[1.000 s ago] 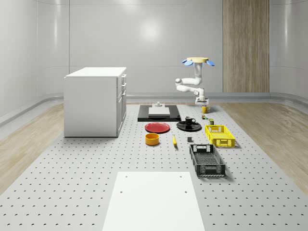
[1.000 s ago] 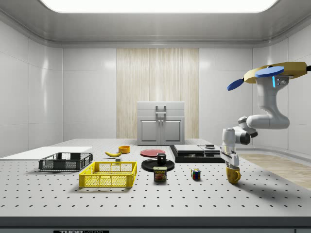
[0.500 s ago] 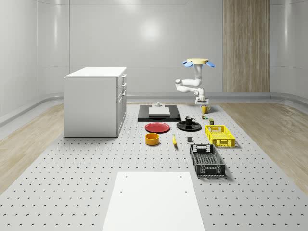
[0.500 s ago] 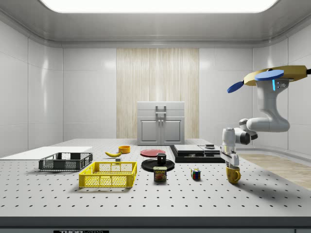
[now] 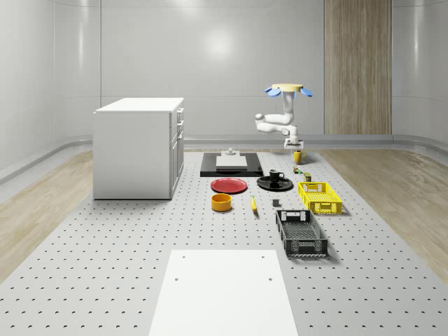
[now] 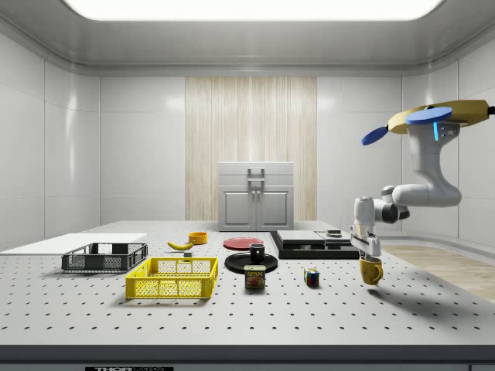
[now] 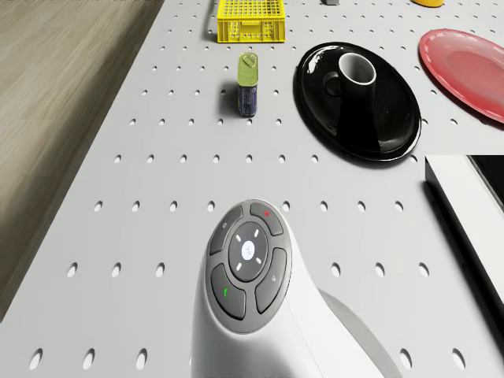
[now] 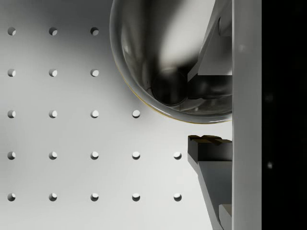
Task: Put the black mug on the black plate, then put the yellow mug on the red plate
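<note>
1. Table (image 5: 105,280): pale grey, with a regular grid of dark holes.
2. Black mug (image 7: 356,77): black outside, white inside; black plate (image 7: 394,126): glossy black.
3. Red plate (image 5: 229,185): plain red.
4. Yellow mug (image 6: 371,271): yellow, lower right of the side view.
5. Crates: one yellow (image 6: 172,279), one black (image 5: 301,233), both lattice-walled.
6. Drone (image 6: 437,117): tan body, blue rotors; arm (image 6: 424,185) white.
7. Cabinet (image 5: 138,147): white.
8. Bowl (image 5: 221,202): orange-yellow.
</note>
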{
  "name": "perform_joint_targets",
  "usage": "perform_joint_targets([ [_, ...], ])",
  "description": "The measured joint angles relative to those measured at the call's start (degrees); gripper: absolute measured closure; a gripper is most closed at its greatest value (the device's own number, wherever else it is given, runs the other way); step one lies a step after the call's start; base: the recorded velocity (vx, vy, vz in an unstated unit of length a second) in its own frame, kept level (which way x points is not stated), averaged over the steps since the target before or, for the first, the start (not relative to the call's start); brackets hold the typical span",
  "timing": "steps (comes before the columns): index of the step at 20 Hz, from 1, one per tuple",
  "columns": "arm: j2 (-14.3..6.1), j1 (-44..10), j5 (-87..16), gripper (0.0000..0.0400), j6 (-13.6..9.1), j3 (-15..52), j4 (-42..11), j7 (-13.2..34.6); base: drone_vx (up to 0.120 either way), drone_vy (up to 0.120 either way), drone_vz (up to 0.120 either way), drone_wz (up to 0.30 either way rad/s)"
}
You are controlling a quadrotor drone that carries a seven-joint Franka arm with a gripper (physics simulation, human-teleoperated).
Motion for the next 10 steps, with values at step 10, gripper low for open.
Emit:
perform_joint_targets([
  [10,-0.2,-0.1,0.4,0.0290,0.1,0.4,-0.1,0.1,0.096,-0.088,0.120,0.000],
])
